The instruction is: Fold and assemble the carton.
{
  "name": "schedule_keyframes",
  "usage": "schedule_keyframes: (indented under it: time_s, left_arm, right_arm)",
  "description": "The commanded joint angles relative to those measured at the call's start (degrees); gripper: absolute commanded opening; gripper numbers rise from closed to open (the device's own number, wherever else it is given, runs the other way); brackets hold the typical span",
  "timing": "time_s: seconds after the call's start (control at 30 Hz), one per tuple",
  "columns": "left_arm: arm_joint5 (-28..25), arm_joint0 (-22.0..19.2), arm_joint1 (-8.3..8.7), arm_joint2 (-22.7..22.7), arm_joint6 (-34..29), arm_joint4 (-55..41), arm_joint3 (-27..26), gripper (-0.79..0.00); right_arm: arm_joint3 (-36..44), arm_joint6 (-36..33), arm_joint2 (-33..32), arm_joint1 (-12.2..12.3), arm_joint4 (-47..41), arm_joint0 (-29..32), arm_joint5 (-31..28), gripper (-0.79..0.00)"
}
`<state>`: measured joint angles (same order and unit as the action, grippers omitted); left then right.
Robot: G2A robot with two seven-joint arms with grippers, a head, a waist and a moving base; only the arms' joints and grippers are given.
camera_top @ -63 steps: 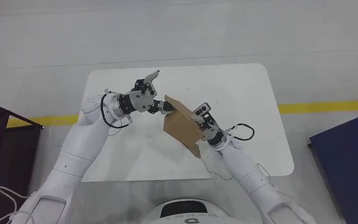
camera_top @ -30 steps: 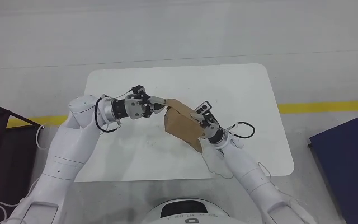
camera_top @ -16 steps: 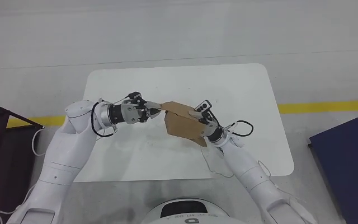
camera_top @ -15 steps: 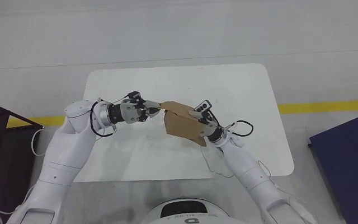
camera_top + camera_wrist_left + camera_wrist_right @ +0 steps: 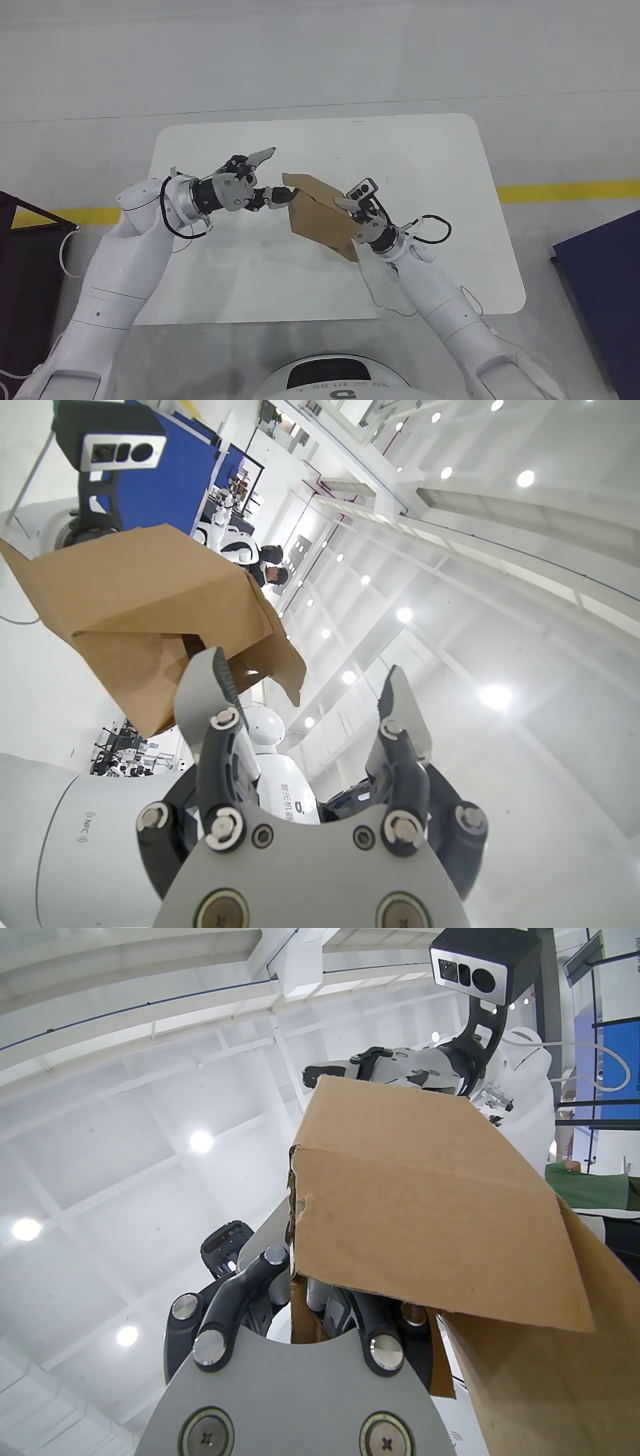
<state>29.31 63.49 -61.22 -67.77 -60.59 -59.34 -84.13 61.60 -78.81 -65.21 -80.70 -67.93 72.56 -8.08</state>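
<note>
A brown cardboard carton [image 5: 318, 216] is held tilted above the middle of the white table [image 5: 440, 170], partly folded with loose flaps. My right gripper [image 5: 352, 212] is shut on the carton's wall at the right-hand end. In the right wrist view the carton [image 5: 415, 1208] covers its fingertips. My left gripper [image 5: 271, 177] is open at the carton's far-left end. In the left wrist view the carton [image 5: 135, 600] shows its open end, and one finger [image 5: 210, 685] of the left gripper [image 5: 305, 680] sits right at a flap.
The table's edges lie clear of the carton on all sides, with bare surface to the right and front left. A thin cable [image 5: 435, 232] loops beside the right wrist. On the floor stand a dark frame [image 5: 25, 260] at left and a blue object [image 5: 600, 290] at right.
The left gripper, shut against the carton's flap half a second ago, has opened and drawn back a little. The carton has tipped slightly in the right gripper.
</note>
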Motion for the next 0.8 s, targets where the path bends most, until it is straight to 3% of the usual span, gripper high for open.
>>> schedule_keyframes:
  time_s: [0.0, 0.57, 0.7, 0.73, 0.77]
  left_arm:
    - [0.1, -0.2, -0.24, 0.8, 0.7, -0.8, -0.1, 0.0]
    - [1.1, -2.9, -1.22, 4.4, 2.7, -1.1, 1.4, 0.0]
    - [4.6, -3.6, -0.77, 5.2, 0.6, 2.8, 1.9, -0.006]
    - [4.9, -3.8, -0.66, 5.2, 0.1, 3.3, 2.1, -0.065]
    - [5.0, -3.9, -0.56, 5.0, -0.2, 3.8, 2.2, -0.203]
  right_arm:
    - [0.0, 0.1, 0.0, 0.0, 0.1, 0.0, -0.1, -0.785]
    - [-0.5, -0.3, 0.0, -0.3, -0.1, -0.3, -0.2, -0.785]
    - [-0.9, -0.3, -0.2, -0.4, -0.2, -0.5, -0.1, -0.785]
    - [-0.9, -0.3, -0.2, -0.4, -0.2, -0.6, -0.2, -0.785]
    - [-0.9, -0.4, -0.2, -0.4, -0.3, -0.6, -0.2, -0.785]
